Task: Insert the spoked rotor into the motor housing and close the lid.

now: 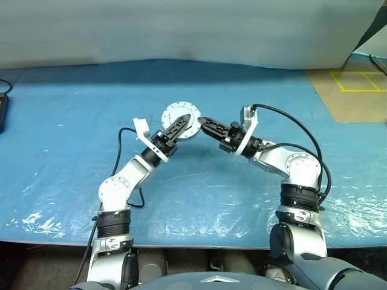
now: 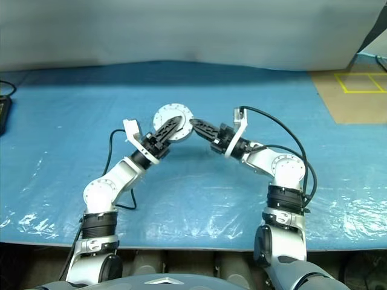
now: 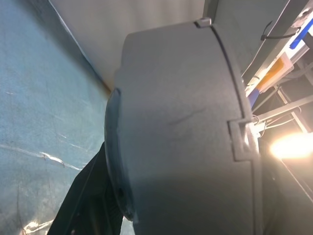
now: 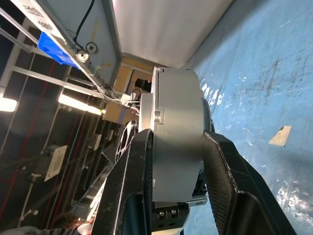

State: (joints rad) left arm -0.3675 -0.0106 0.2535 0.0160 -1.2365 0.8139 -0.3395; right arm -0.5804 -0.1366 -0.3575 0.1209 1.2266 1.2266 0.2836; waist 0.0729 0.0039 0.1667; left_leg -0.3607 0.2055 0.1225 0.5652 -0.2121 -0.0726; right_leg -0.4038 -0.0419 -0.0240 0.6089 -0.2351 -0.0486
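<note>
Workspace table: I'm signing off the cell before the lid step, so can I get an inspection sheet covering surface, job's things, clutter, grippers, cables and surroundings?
Surface: blue table under wrinkled, glossy plastic sheeting.
Job's things: motor housing held up above the table, round face toward the head camera; whether its lid is shut cannot be told.
Clutter: small tan scrap on the sheeting; dark device at the robot's far left edge.
Grippers: left gripper has its jaws clamped on the housing; right gripper is at the housing, opening to release it.
Cables: black cable looping off the right wrist, another off the left.
Surroundings: pale wall behind; yellow floor markings.
</note>
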